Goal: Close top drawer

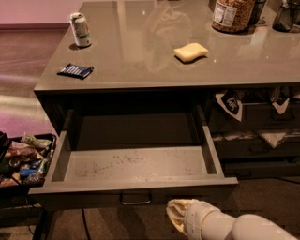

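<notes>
The top drawer [133, 164] stands pulled far out from under the grey counter, and its speckled, scuffed floor is bare. Its front [93, 197] faces me, with a small metal bar handle [135, 199] at the middle. My gripper [177, 214] is at the bottom of the camera view, just below the drawer front and a little right of the handle. It hangs off a white arm that comes in from the lower right. It holds nothing that I can see.
On the counter [140, 51] are a soda can [80, 29], a dark blue packet [75, 71], a yellow sponge [191, 51] and a jar [233, 14]. Drawers with cloths and papers sticking out [253, 122] stand to the right. A bin of snacks [23, 157] sits at the left.
</notes>
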Robot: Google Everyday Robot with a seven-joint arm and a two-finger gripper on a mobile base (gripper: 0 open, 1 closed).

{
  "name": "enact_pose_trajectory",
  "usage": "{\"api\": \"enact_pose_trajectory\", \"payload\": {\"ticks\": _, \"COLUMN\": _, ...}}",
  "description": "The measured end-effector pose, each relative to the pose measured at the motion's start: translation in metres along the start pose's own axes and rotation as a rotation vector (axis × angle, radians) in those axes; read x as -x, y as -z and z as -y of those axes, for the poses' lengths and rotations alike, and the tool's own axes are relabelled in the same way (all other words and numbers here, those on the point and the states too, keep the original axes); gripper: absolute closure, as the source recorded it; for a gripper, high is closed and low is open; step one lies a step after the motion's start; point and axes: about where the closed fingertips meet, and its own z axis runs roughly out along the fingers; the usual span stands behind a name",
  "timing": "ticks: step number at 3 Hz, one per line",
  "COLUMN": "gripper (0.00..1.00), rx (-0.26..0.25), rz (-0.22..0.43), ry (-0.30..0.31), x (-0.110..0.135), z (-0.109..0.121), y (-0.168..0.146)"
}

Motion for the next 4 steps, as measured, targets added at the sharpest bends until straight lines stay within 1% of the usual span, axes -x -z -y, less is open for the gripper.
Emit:
{"api": "enact_pose_trajectory", "payload": {"ticks": 1, "gripper": 1.0, "rx": -0.063, "rz": -0.03, "ry": -0.008, "x": -0.013, "z": -0.001, "y": -0.017}}
{"api": "enact_pose_trajectory", "payload": {"ticks": 2, "gripper": 1.0, "rx": -0.118, "rz": -0.05, "ry": 0.0, "x": -0.023, "z": 0.009, "y": -0.031}}
{"api": "enact_pose_trajectory", "payload": {"ticks": 4, "gripper": 1.0, "rx": -0.175, "rz": -0.057, "ry": 0.002, "x": -0.029, "z": 0.026, "y": -0.046}}
